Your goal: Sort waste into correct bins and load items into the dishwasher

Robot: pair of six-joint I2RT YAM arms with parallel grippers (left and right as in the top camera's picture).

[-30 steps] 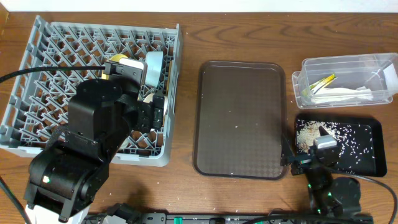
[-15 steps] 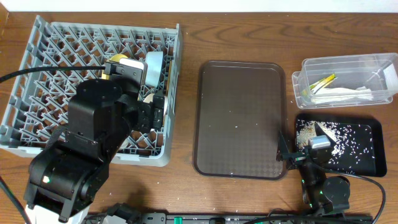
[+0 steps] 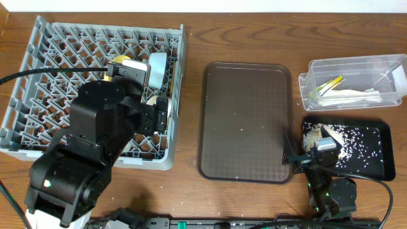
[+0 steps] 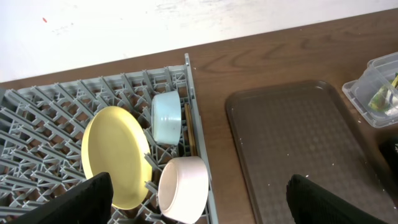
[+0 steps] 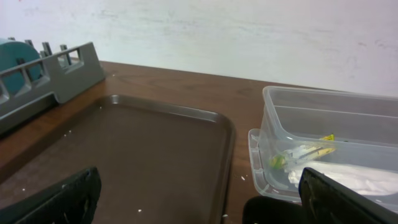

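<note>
The grey dish rack [image 3: 38, 76] holds the yellow plate [image 4: 115, 152], light blue bowl [image 4: 166, 118], white bowl [image 4: 183, 190] and chopsticks [image 4: 188, 130], all near its right wall. My left gripper [image 4: 199, 208] is open and empty above the white bowl. The clear tub [image 3: 356, 67] holds the green-and-orange wrapper [image 3: 331, 84] and white napkin [image 3: 356, 97]. The black tray [image 3: 375, 162] holds rice scraps [image 3: 313, 137]. My right gripper [image 3: 310, 147] is open and empty, low over the black tray's left end, facing the tub [image 5: 323, 124].
The dark brown serving tray [image 3: 248, 121] lies between the rack and the bins, with a few rice grains on it. It also shows in the right wrist view [image 5: 137, 155]. The left arm's bulk covers the rack's front right part.
My right gripper has dipped slightly, still over the rice pile. The left arm has not moved.
</note>
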